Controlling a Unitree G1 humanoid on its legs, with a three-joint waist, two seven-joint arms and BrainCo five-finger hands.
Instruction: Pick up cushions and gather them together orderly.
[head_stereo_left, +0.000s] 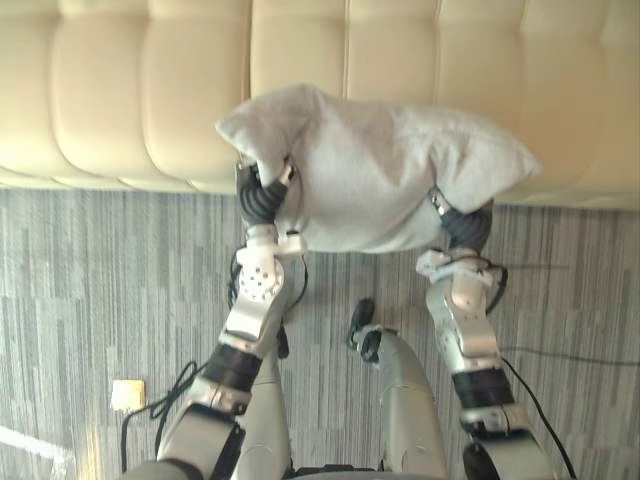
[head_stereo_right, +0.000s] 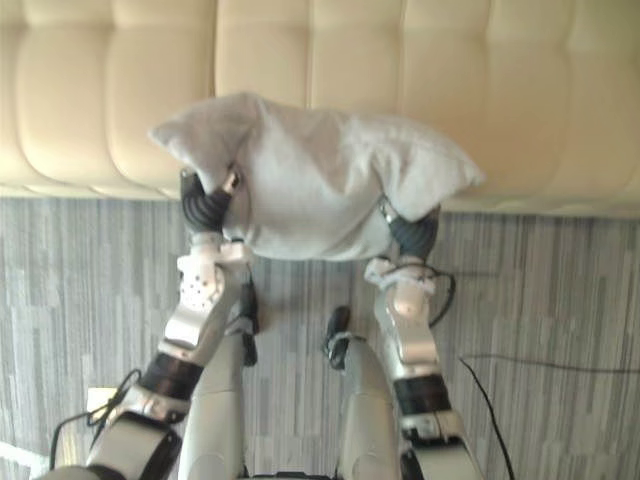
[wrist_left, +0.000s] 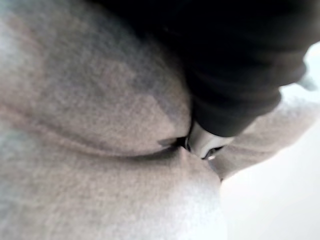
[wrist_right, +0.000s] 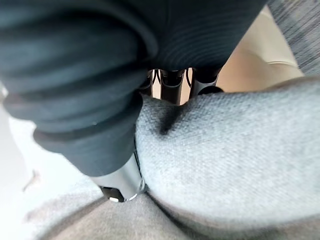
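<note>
A soft pale-grey fabric cushion (head_stereo_left: 380, 180) hangs in the air between both hands, in front of the cream tufted sofa (head_stereo_left: 150, 90) and above the grey striped carpet floor (head_stereo_left: 100, 280). The left hand (head_stereo_left: 262, 195) pinches its left end, the right hand (head_stereo_left: 462, 225) grasps its right end, thumbs pressed into the fabric
</note>
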